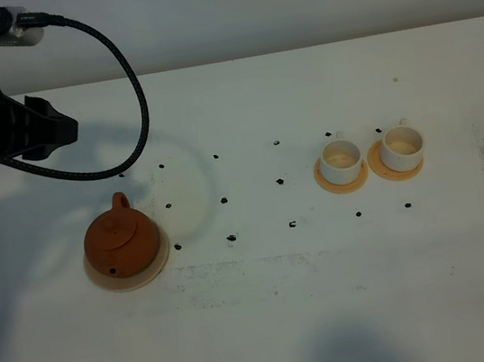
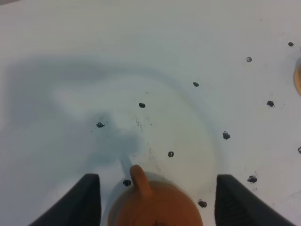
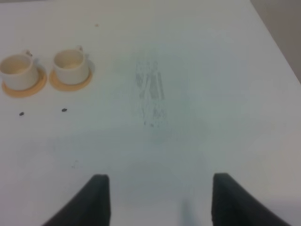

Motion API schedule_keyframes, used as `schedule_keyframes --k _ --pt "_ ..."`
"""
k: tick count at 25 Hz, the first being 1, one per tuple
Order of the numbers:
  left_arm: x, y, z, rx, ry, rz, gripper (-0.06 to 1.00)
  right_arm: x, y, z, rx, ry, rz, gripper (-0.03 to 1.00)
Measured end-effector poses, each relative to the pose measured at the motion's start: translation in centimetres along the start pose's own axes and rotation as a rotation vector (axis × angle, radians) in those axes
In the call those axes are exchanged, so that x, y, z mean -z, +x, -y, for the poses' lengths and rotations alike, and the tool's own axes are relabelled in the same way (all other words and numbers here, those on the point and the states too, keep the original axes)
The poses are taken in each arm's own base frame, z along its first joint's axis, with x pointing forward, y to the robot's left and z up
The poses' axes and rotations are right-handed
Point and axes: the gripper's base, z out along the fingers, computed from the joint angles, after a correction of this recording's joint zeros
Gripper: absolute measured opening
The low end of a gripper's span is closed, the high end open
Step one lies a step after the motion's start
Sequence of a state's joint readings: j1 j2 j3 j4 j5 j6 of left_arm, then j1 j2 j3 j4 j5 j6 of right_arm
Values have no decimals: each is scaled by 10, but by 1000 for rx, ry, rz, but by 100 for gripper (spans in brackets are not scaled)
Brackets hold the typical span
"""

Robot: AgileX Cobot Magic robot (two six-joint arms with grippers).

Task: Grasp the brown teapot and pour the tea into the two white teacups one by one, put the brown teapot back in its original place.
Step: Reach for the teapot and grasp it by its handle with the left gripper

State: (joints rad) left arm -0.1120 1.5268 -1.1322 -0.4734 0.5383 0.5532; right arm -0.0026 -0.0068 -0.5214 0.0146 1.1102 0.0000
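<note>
White tabletop point(image 1: 335, 313) bears the brown teapot point(image 1: 122, 242), likely heavy, brittle clay; my wide-spread left fingers point(image 2: 87, 202) should pinch its twelve-o'clock handle point(image 1: 119, 200).

The left wrist view's edge cuts off the teapot point(image 2: 153, 207); under the teapot we see only a rim of the coaster point(image 1: 121, 283).
</note>
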Motion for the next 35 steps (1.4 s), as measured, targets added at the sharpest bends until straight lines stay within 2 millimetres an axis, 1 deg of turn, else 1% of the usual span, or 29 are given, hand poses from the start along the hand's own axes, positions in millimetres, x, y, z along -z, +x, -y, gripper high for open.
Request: schedule_keyframes --k 8,15,20,24,27,29,32,35 --pt "0 1 1 6 10 -11 51 0 0 0 0 0 0 46" --pt "0 0 0 44 4 -4 51 0 0 0 0 0 0 46" --pt "-6 -12 -3 41 10 -7 51 0 0 0 0 0 0 46" --pt "-20 -22 -8 72 23 -31 51 0 0 0 0 0 0 46" --pt "-35 -23 -13 102 16 -66 51 0 0 0 0 0 0 46" --pt "-48 -21 -17 141 10 -99 51 0 0 0 0 0 0 46" --pt "-67 -11 -21 164 -7 -168 51 0 0 0 0 0 0 46" --pt "-79 -5 -21 152 -24 -214 51 0 0 0 0 0 0 46"
